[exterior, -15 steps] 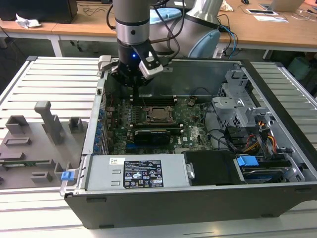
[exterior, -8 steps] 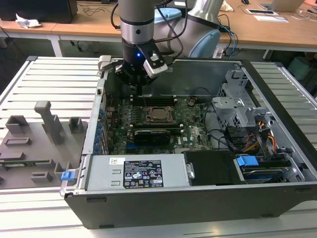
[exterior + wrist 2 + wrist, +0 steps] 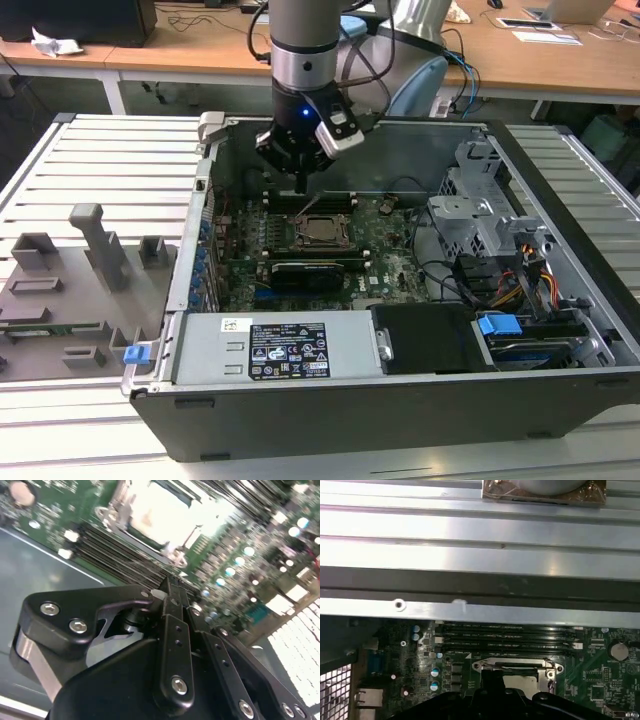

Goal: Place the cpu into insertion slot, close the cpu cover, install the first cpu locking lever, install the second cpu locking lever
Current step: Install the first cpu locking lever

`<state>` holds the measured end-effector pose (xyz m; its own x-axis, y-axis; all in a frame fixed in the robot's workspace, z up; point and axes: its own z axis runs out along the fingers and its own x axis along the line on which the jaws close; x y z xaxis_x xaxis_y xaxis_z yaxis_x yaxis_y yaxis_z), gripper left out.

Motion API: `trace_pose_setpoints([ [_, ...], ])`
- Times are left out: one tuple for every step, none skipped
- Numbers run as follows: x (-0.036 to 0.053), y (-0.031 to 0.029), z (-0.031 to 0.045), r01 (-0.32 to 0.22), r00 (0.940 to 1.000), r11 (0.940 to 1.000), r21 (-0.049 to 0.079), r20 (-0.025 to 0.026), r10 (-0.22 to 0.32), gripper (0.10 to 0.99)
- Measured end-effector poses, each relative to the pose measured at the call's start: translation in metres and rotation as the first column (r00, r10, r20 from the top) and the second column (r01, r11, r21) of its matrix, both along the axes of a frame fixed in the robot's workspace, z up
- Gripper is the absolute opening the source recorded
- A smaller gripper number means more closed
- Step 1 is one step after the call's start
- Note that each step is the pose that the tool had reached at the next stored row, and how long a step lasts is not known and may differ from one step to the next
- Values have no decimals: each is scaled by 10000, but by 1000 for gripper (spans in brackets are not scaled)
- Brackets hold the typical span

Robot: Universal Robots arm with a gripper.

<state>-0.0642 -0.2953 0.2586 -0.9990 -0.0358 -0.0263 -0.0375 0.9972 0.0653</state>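
In the exterior view my gripper (image 3: 301,185) hangs inside the open computer case, its fingers drawn to a single point just above the far edge of the socket. The cpu (image 3: 322,230) lies silvery-grey in the socket on the green motherboard, with the dark cpu cover (image 3: 322,215) framing it; I cannot tell if the cover is fully down. A thin wire lever (image 3: 311,204) slants up from the socket's far side, close under the fingertips. In the second wrist view the black gripper (image 3: 170,583) is shut with nothing visible between its fingers, and the cpu (image 3: 157,512) glares bright beyond it.
Memory slots (image 3: 330,203) run along the socket's far side, and a black card (image 3: 315,270) lies on its near side. A drive cage (image 3: 480,215) and cables fill the case at the exterior view's right. A grey fixture plate (image 3: 70,290) lies outside the case at the exterior view's left.
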Motion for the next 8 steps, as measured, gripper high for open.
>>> trace_pose_setpoints([
  [30,0,-3,1,10000,10000,0,0,-1,102],
  [70,1,-8,-2,10000,10000,1,1,2,102],
  [89,1,-11,-1,10000,10000,2,1,1,102],
  [106,0,-15,0,10000,10000,10,1,0,102],
  [110,0,-16,0,10000,10000,58,-1,0,102],
  [111,0,-18,0,10000,9998,181,-1,0,102],
  [112,0,-22,0,10000,9995,303,0,0,102],
  [112,0,-26,0,10000,9993,385,0,0,102],
])
